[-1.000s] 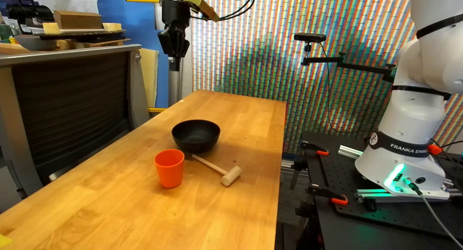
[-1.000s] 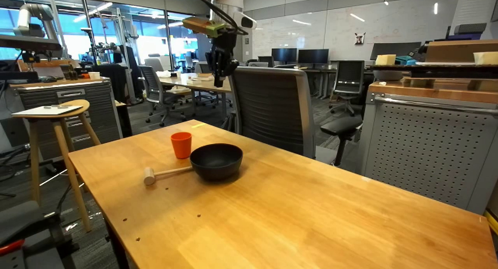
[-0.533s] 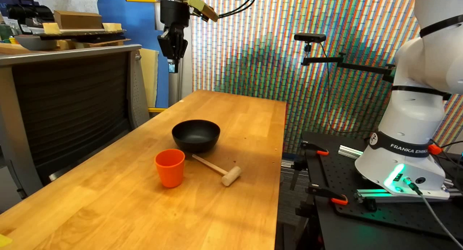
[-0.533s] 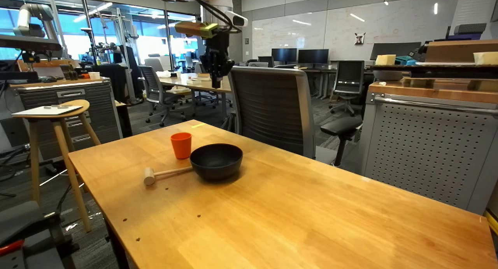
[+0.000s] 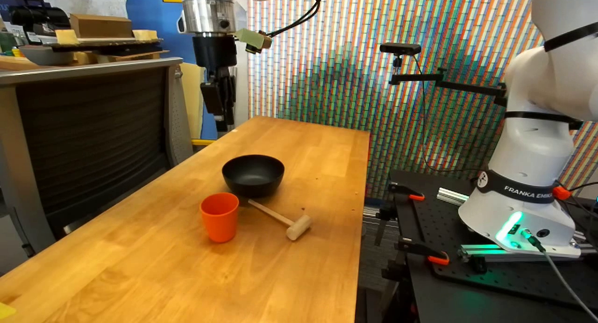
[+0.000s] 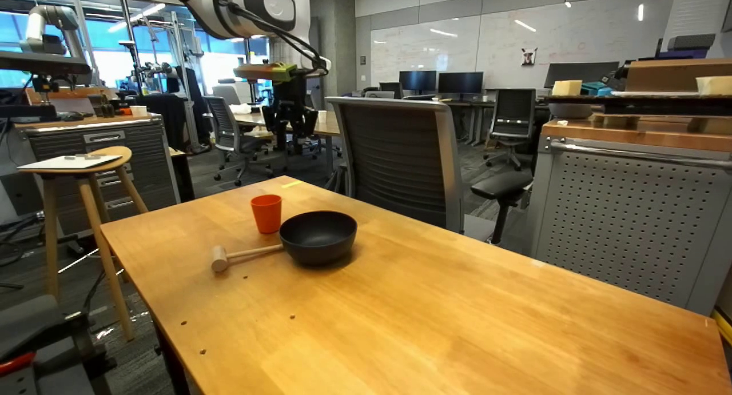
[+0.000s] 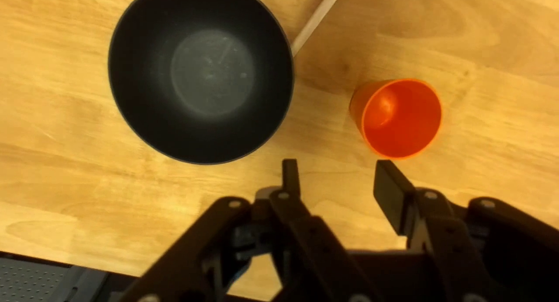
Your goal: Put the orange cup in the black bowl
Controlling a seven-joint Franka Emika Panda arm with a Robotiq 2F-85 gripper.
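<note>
The orange cup (image 7: 401,118) stands upright and ungrasped on the wooden table (image 5: 280,276), near the black bowl (image 7: 209,131), with bare wood showing between the 2 in the wrist view. The gripper (image 7: 336,173) hangs well above the table in both exterior views, its jaws parted with nothing between them; whether that is their full spread I cannot tell. The wooden mallet (image 5: 280,218) lies with its handle end close by the bowl; whether they touch is unclear.

The step in hand looks like the approach to the cup. In the wrist view the cup sits further up and to the right of the fingertips (image 7: 393,197), so the move calls for sliding over until it is centred between the 2 fingers, then coming straight down. Perspective enlarges the gap, so it may prove tighter on the rim than it looks; spreading wider, if any travel is left, would be wise. The finger on the bowl's side should go down without nudging the bowl or the mallet handle. After the grip, the cup wants a lift clear of the bowl's rim, a short sideways carry and a slow lowering onto the flat base, since a drop from height could tip it
</note>
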